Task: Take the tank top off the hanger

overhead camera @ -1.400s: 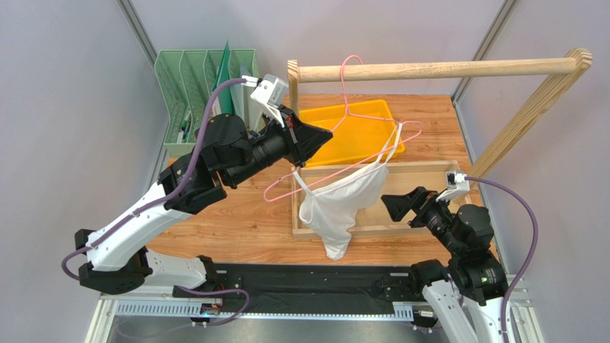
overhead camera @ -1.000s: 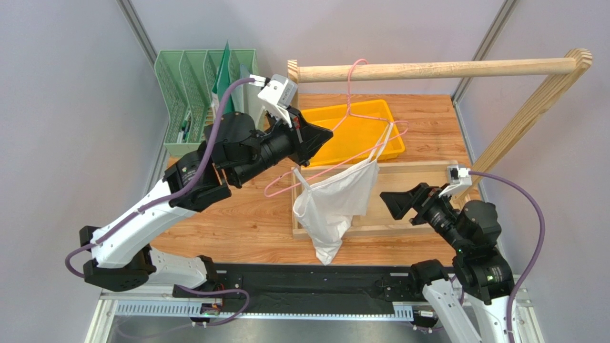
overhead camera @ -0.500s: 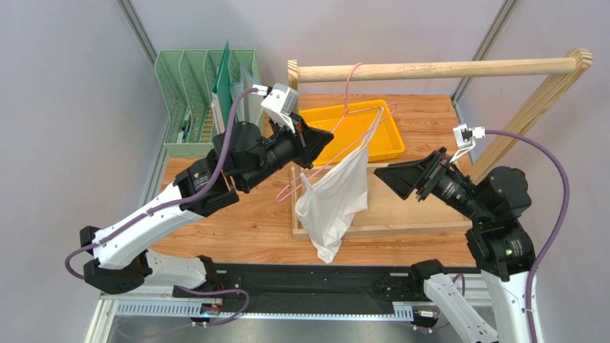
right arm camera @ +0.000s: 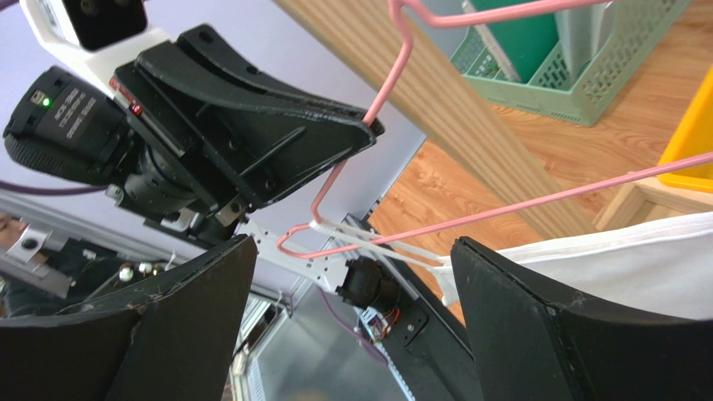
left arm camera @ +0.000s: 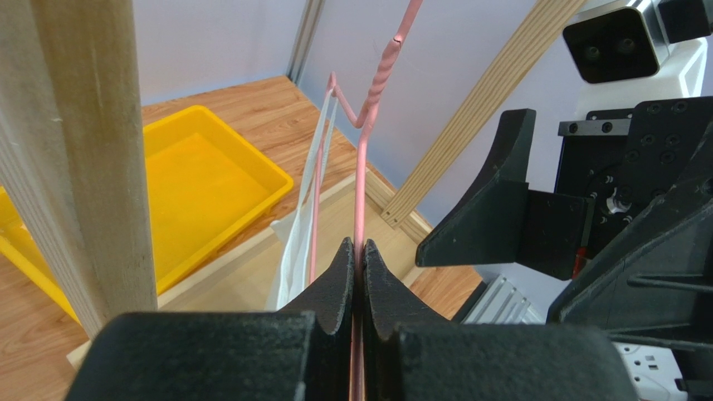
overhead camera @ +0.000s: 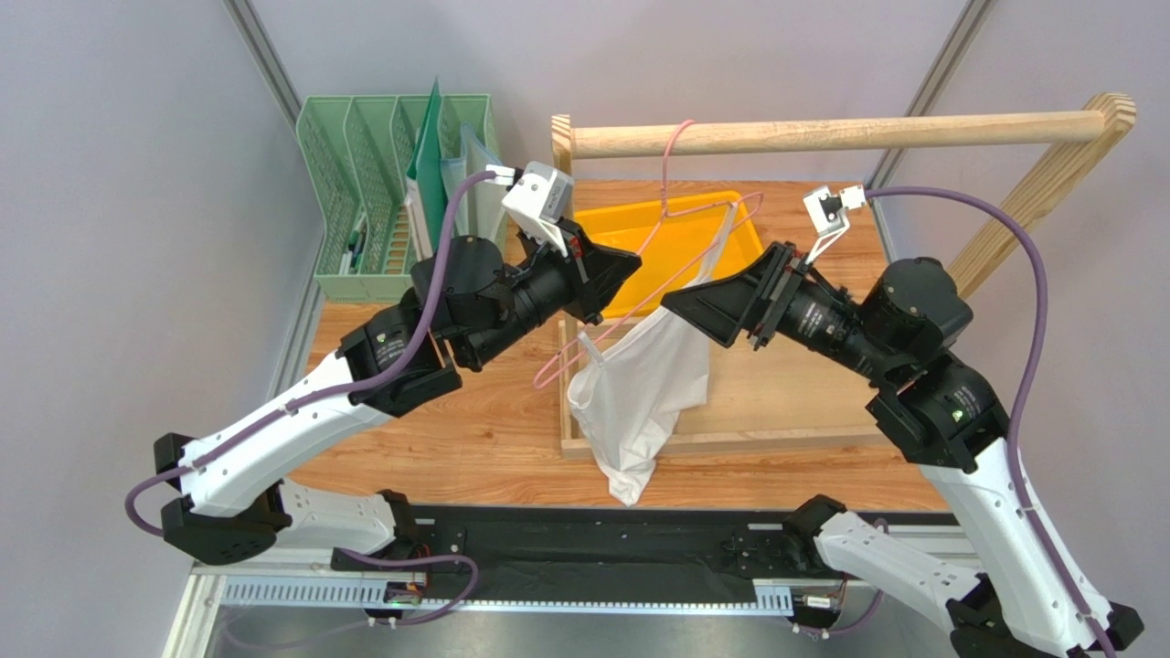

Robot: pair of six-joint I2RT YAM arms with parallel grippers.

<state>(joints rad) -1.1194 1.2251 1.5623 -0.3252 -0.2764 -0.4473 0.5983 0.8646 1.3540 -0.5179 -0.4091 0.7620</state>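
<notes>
Approach step: left fingers (left arm camera: 339, 280) clench the hanger (left arm camera: 361, 184), right fingers (right arm camera: 519, 326) gape at the tank top's (overhead camera: 646, 391) 1 o'clock and likely must pinch its strap (right arm camera: 381, 246) next.

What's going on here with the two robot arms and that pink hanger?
The left gripper is shut on the wire of the pink hanger, whose hook is over the wooden rail. The white tank top is still on the hanger, drooping below it with one strap looped over each end. The right gripper is open, pointed at one of those straps, and holds nothing yet.
</notes>
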